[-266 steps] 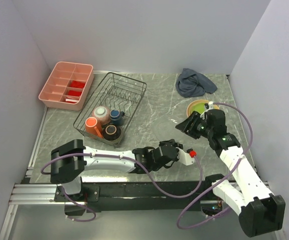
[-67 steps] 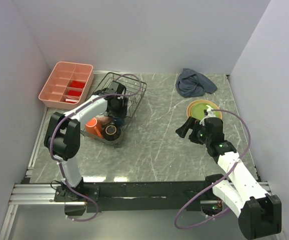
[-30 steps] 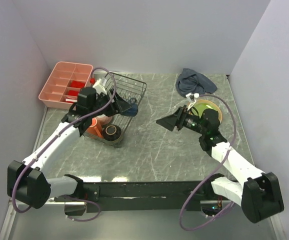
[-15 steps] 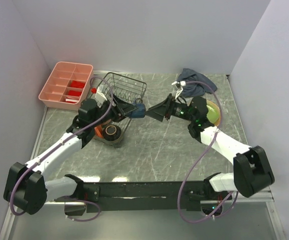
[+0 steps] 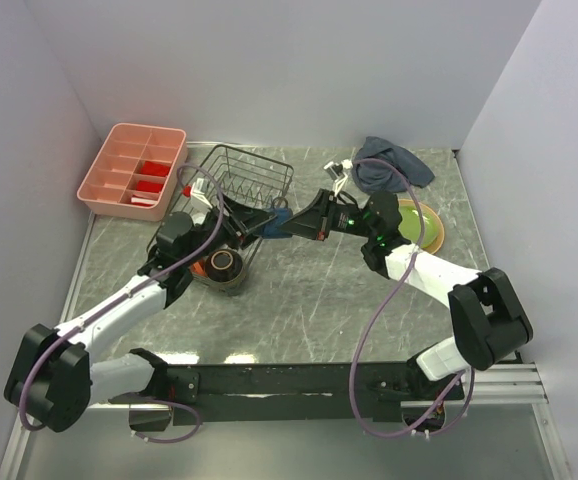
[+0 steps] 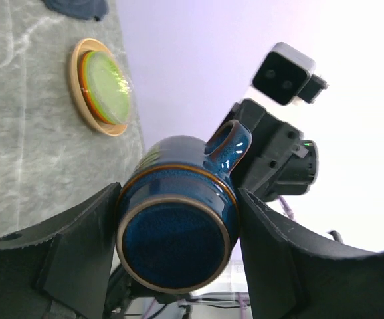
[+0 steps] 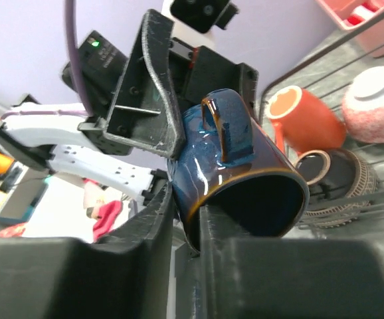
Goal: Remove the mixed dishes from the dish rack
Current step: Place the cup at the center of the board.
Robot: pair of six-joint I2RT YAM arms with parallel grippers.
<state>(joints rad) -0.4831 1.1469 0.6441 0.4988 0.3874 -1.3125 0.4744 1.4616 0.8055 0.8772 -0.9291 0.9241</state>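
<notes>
Between the 2 claws, in the air just off the right-hand rim of the black thin-wire dish rack [image 5: 260, 172], hangs the small dark blue glazed cup [image 6: 175, 229] with its loop handle. The left gripper [image 5: 257, 221] clamps it across the body, 1 black finger on each side, with the cup's base toward that wrist's camera. The right gripper [image 7: 187, 229] meets it from the opposite side. Its jaws stand narrow, astride the cup's wall at the open mouth, and look to be pinching it. Both claws hold the same cup, which I read as a handover.

Several dishes are out. The large tan-yellow plate [image 5: 435, 238] lies on the grey marbled table [image 5: 309, 295] behind the right claw, well apart from the cup, with the smaller lime green plate [image 5: 416, 222] and others stacked on it. The cup is clear of the rack but not set down. Behind and below the left claw, inside the rack, sit the orange mug [image 7: 303, 116], the speckled pinkish bowl [image 7: 379, 90] and the ribbed dark brown bowl [image 7: 341, 174]: 3 left to lift.
</notes>
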